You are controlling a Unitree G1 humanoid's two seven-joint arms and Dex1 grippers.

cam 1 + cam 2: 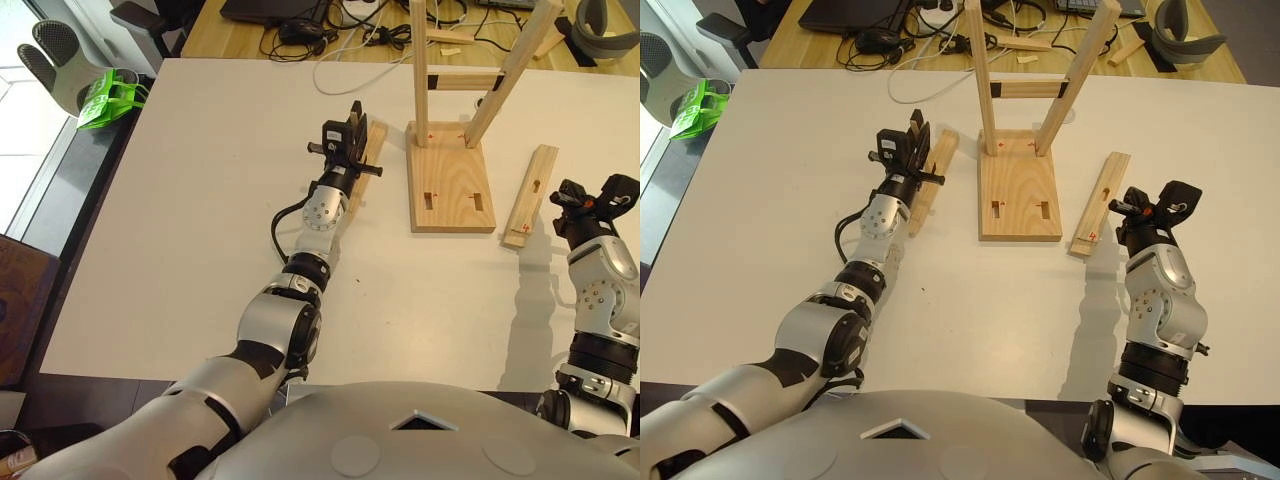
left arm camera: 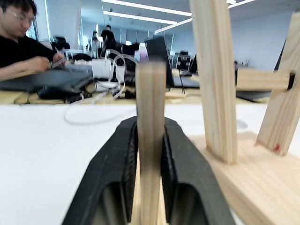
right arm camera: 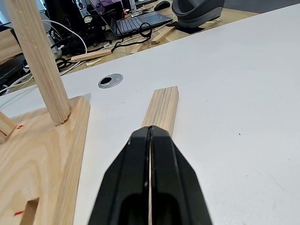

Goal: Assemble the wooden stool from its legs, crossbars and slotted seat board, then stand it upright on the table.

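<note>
Jaws of the left gripper point(image 2: 150, 161) are opening around a short wooden crossbar point(image 2: 151, 93), left of centre in the head view, beside the seat board point(image 1: 452, 210). The right gripper point(image 3: 150, 136) is pressed shut and empty over a loose wooden piece point(image 3: 163, 107) at right. I judge the crossbar is in hand: next, let go of it and move the gripper away. The tops of the standing legs point(image 1: 421, 70) are cut off.

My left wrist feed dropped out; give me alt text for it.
The left gripper is opening around a short wooden crossbar. Beyond it the seat board lies on the table with two legs and a crossbar fitted.
</note>
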